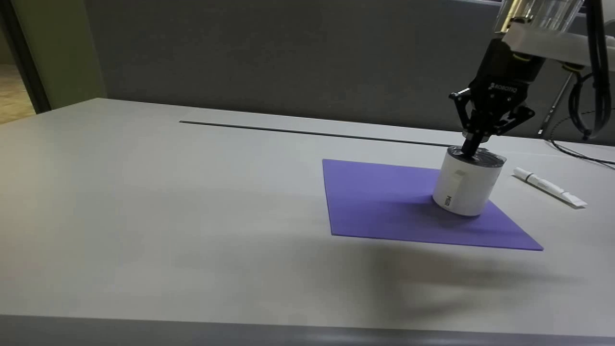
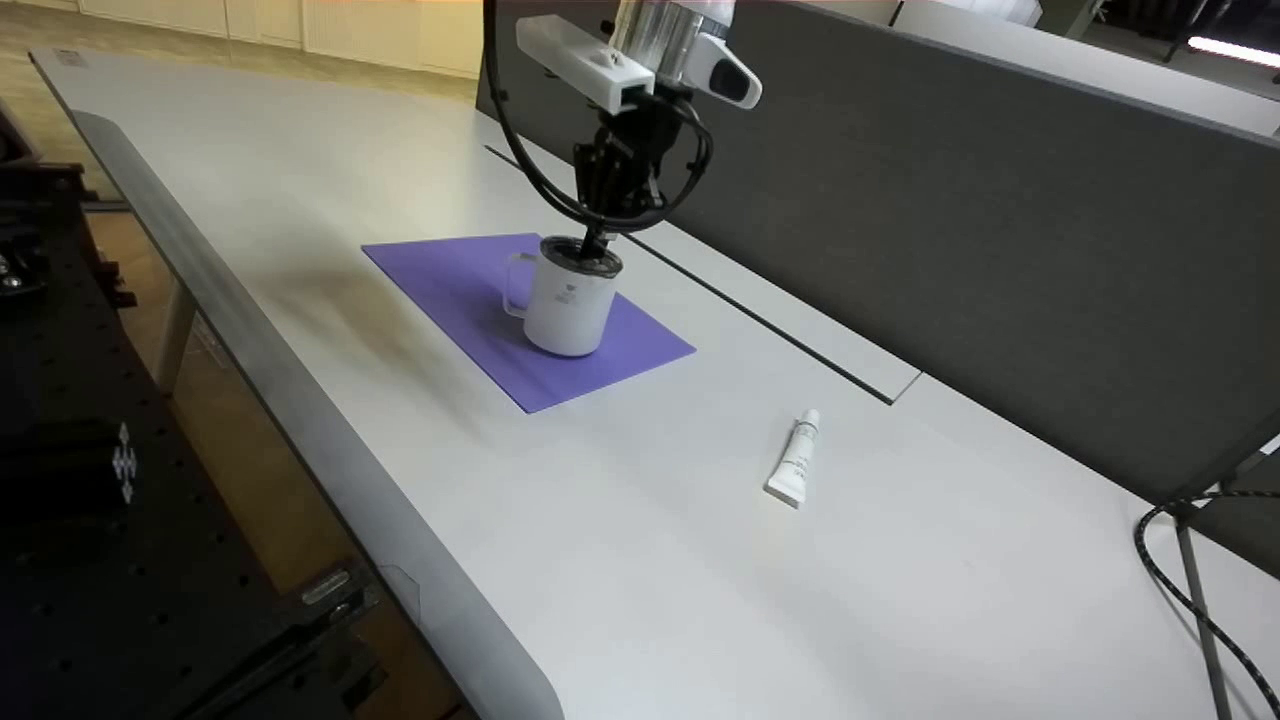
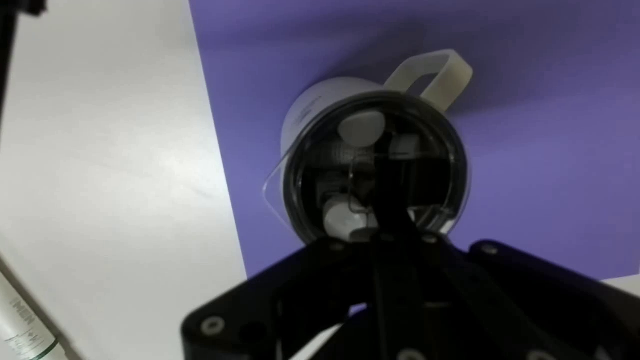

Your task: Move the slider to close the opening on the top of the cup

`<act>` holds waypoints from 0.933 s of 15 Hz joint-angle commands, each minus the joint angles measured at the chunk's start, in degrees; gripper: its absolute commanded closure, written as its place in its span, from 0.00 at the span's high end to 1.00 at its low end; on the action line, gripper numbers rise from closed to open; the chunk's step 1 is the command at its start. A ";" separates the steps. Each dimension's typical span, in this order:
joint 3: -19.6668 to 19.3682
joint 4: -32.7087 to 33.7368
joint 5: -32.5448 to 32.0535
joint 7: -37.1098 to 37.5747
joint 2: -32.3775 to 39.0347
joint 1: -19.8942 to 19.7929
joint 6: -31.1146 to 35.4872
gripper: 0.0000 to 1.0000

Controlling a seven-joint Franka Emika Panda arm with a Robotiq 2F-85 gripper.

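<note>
I have the end effector (image 1: 469, 151) pressed together at the transparent lid (image 3: 337, 150), presumably as a narrow pusher for a slider I can't make out; the white mug (image 2: 568, 315) stands on a purple mat (image 1: 375, 192) between the long edges of the desk (image 1: 168, 216), axis vertical, handle (image 3: 453, 82) toward the edge opposite the partition (image 1: 288, 57)

Dim, soft shadows.
Shadow beside white cylindrical cup (image 1: 467, 190) on flat purple sheet (image 1: 372, 192); wrist view: glare on smooth white counter (image 3: 165, 165), reflections on dark-rimmed clear lid (image 3: 340, 157).
</note>
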 commanded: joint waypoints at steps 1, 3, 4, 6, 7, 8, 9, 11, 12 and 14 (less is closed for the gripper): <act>1.13 0.39 2.03 -0.12 1.10 -0.84 -0.41 0.00; 0.44 0.44 0.97 0.85 0.91 -0.45 -0.02 0.00; 0.17 0.53 0.46 1.08 0.68 -0.34 -0.15 0.00; 0.13 0.72 0.37 0.87 -0.30 -0.39 0.04 0.00; 0.45 0.91 0.94 0.35 -0.96 -0.63 -0.04 0.00; 0.62 1.23 1.23 0.11 -1.48 -0.76 -0.33 0.00; 0.99 1.59 1.84 -0.54 -2.28 -1.05 -0.87 0.00; 1.35 2.65 2.32 -1.30 -3.29 -1.17 -2.07 0.00; 0.89 3.44 1.10 -0.67 -3.53 -0.69 -3.80 0.26; 0.77 4.77 0.38 -1.32 -3.85 -0.45 -6.61 0.33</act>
